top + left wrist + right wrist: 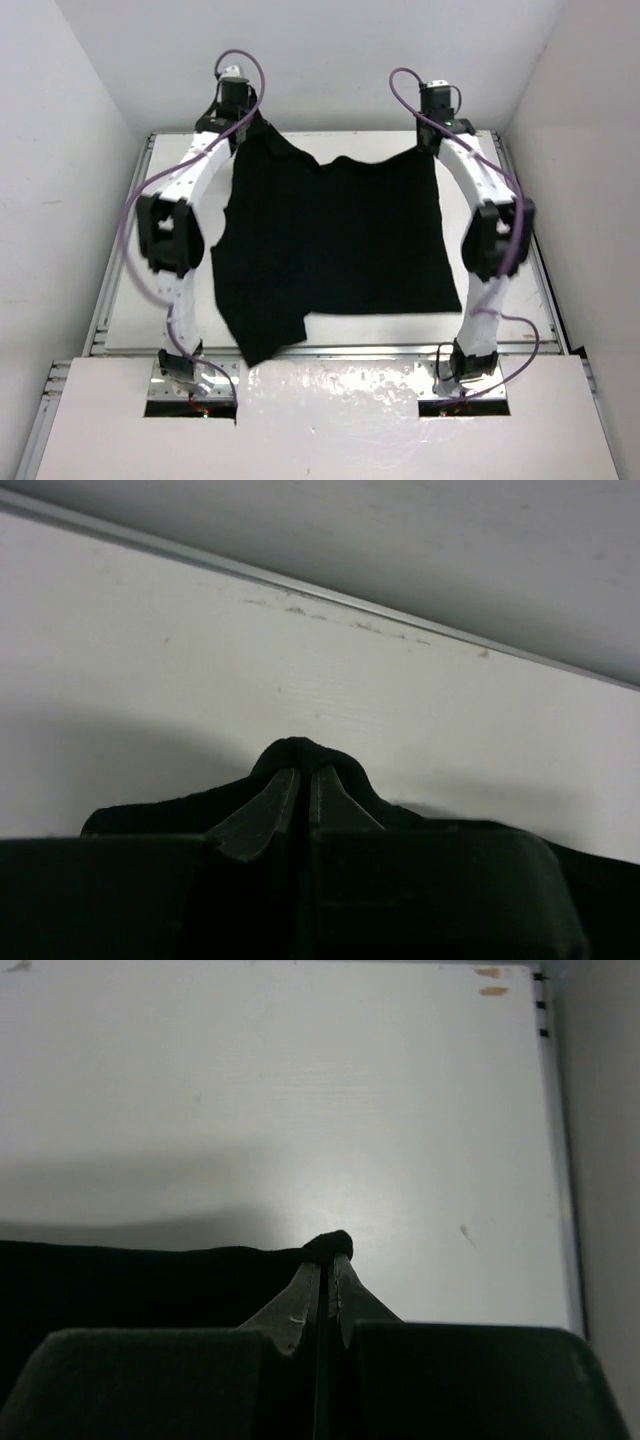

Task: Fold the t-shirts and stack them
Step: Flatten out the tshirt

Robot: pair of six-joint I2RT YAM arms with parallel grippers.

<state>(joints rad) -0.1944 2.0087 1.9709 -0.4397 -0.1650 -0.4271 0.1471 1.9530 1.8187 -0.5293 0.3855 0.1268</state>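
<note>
Shirt, black and plain, hangs spread out above the middle of the white desk, held at both far corners. Left end effector is at the far-left corner, fingers together and clamped on the cloth. In the left wrist view a small hump of fabric pokes out past the closed tips, with the desk and its metal edge strip behind. Right end effector is at the far-right corner, also pinched shut on the cloth. The right wrist view shows a small black nub squeezed at the tips, the rest of the fabric running off to the left, and bare desk beyond. From above, the shirt's far edge sags between the two grips, dipping left of centre. The right side runs fairly straight down toward the near edge. The left side is uneven, and the near-left corner hangs in a point over the near desk edge. Both arms curve outward around the shirt, left arm and right arm, with purple cables looping along them. The held corners are off the desk.
</note>
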